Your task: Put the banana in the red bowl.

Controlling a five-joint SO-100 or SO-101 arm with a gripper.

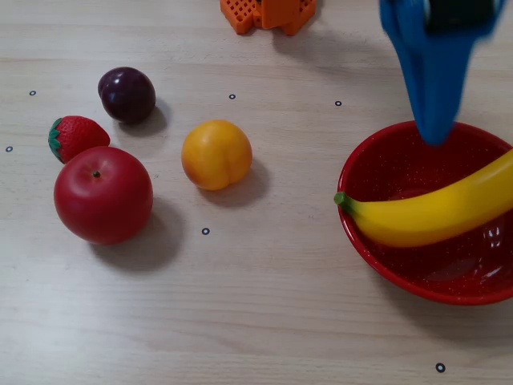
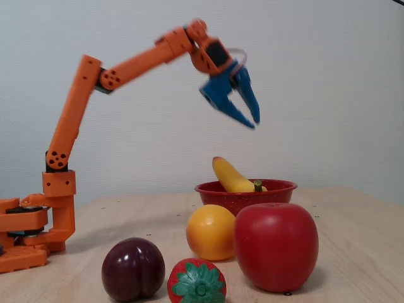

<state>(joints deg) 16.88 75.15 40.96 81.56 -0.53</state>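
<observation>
The yellow banana lies across the red bowl with its green stem over the left rim and its other end running off the right edge of a fixed view. From the side, the banana leans up out of the bowl. My blue gripper hangs in the air above the bowl's far side, well clear of the banana. Its fingertips are apart and nothing is between them. In the side view the gripper points down and to the right, slightly blurred.
Left of the bowl sit a round orange-yellow fruit, a red apple, a strawberry and a dark plum. The orange arm base stands at the table's far edge. A white wall backs the table.
</observation>
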